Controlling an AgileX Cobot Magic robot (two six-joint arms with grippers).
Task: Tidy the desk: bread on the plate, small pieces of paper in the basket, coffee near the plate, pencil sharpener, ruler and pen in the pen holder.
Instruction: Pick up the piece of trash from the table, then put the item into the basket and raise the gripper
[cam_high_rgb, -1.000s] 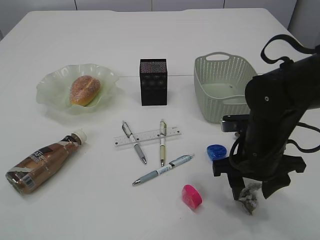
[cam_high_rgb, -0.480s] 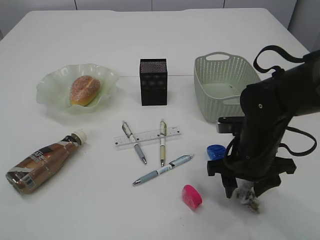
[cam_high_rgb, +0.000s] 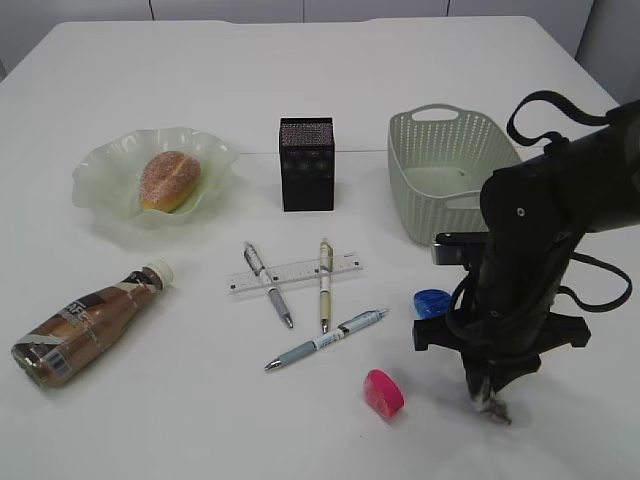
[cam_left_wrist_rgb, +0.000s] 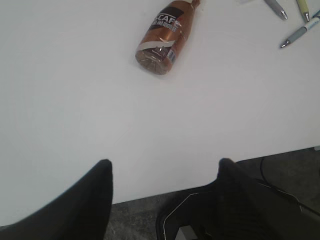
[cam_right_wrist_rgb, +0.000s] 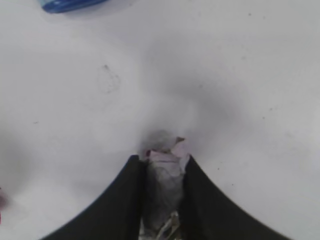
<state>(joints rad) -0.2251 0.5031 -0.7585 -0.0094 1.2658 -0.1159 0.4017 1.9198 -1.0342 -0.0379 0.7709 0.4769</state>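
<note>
Paper scrap (cam_right_wrist_rgb: 162, 182) sits pinched between the right end effector's (cam_right_wrist_rgb: 161, 192) closed-in fingers, low right on the surface (cam_high_rgb: 200, 420); the left end effector (cam_left_wrist_rgb: 162, 172) hangs empty, fingers spread.

- Table (cam_high_rgb: 300, 80): plain white top, smooth and matt, nearly the whole frame.
- Plate (cam_high_rgb: 100, 185): pale green glass, translucent, glossy ruffled rim.
- Bread (cam_high_rgb: 168, 180): golden-brown crust, grainy sugar dusting.
- Basket (cam_high_rgb: 430, 150): grey-green plastic, perforated woven-look wall, matt.
- Pen holder (cam_high_rgb: 306, 165): black metal mesh.
- Coffee (cam_high_rgb: 85, 325): shiny brown plastic bottle, dark label.
- Ruler (cam_high_rgb: 295, 272): clear plastic.
- Paper scrap (cam_right_wrist_rgb: 162, 182): crumpled, rough, grey-white, between matt black tool (cam_right_wrist_rgb: 161, 165) fingers.
</note>
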